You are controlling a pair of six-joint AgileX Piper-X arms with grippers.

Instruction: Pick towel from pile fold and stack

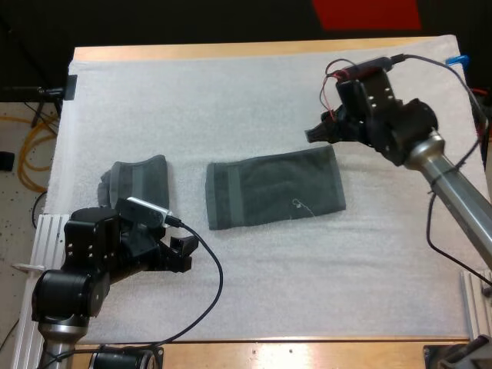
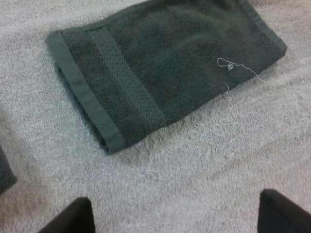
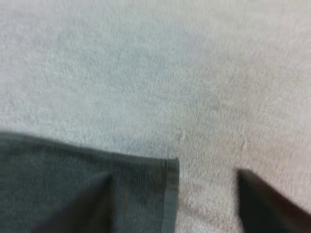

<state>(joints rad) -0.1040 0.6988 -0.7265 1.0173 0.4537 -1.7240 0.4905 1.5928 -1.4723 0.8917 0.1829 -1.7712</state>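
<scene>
Towel (image 1: 274, 189) folded, mat (image 1: 254, 100) centre | second towel (image 1: 138, 181) at its 9 o'clock | left gripper (image 1: 187, 255) at 7 o'clock, fingers wide | right gripper (image 1: 314, 135) at 1 o'clock, fingers wide

My left arm folded low at the near left corner, my left gripper (image 1: 185, 254) aimed toward the middle, its fingers (image 2: 73, 218) spread well apart, my right arm stretched in from the right, my right gripper (image 1: 312, 135) tipped downward, fingers (image 3: 265, 204) likewise parted, gripping nothing

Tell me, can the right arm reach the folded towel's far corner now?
Probably yes: the right tool hangs open over that corner of the folded towel, with nothing between them.
</scene>
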